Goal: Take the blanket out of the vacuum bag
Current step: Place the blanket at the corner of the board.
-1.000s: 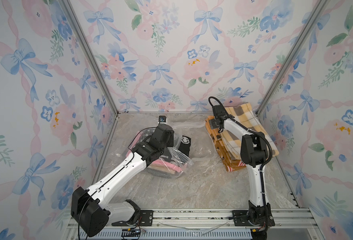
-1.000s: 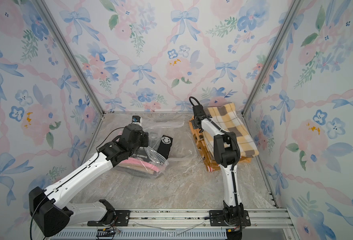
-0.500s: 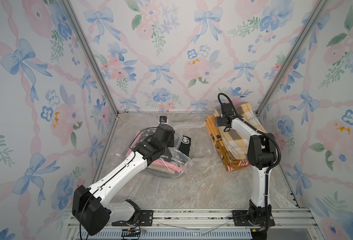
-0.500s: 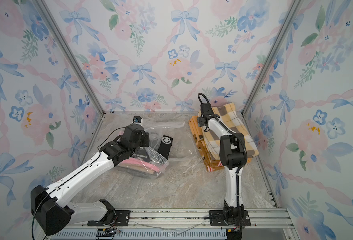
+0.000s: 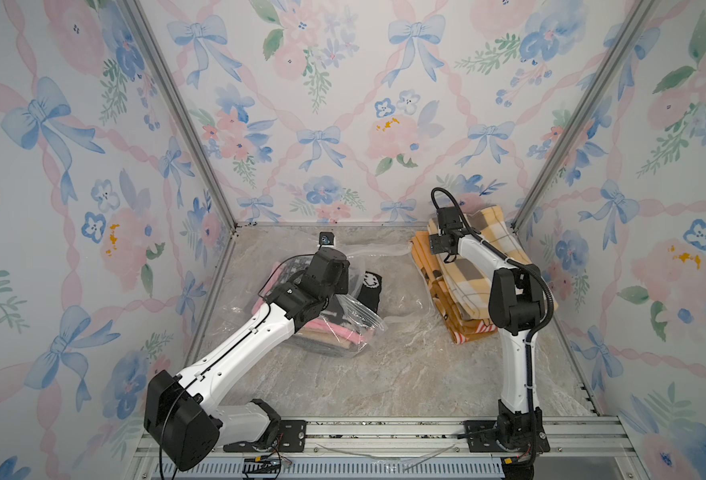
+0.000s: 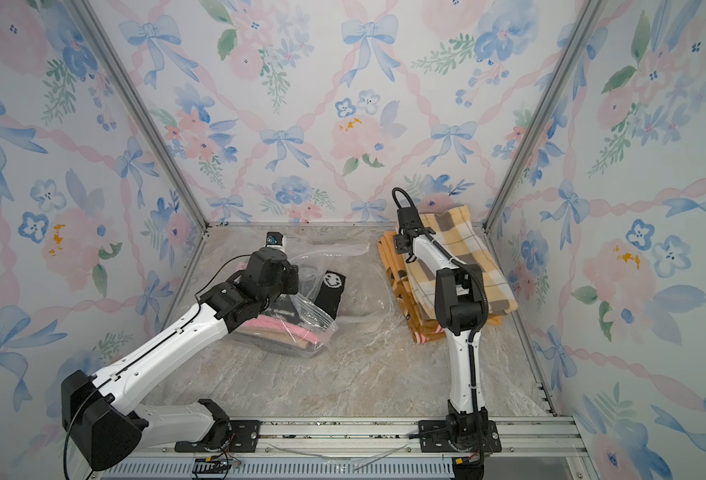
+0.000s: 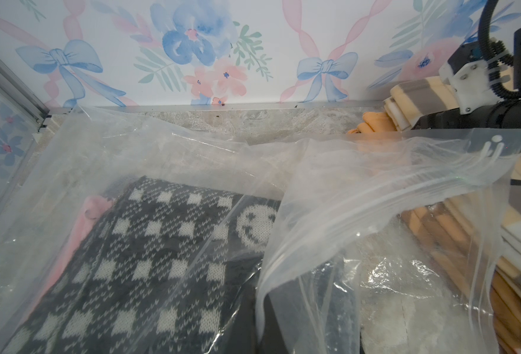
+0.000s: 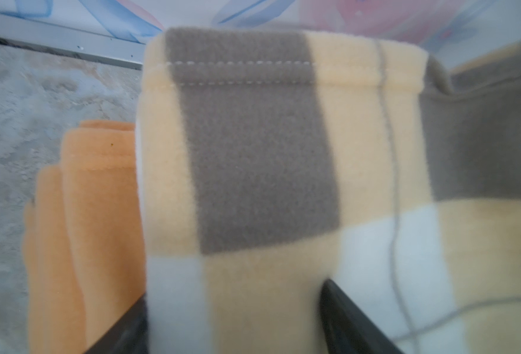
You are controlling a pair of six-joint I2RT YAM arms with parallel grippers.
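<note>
Currently the right gripper (image 8: 234,294) is set at the back right corner of the desk (image 5: 384,374). Its dark fingers (image 8: 345,325) stand either side of a fold of the plaid blanket (image 8: 253,153), but whether the fleece is truly pinched cannot be told. The left gripper (image 5: 332,274) is pressed together, seemingly on the zip-seal lip of the vacuum bag (image 7: 375,196). The bag is spread from the desk's left side across the middle toward the blanket stack; whether the stack sits inside the film cannot be told. Risks noted: only the top layer may be caught, so the plaid could unfold, and the orange blankets (image 8: 100,184) beneath could be dragged askew. The slick film could slide from the pinch if pulled hard. Materials: the plaid is thick, soft fleece with a stitched hem, folded square. The film is thin, glossy and crinkled, and a black-and-white knit (image 7: 149,251) with a smiley is seen under it.
</note>
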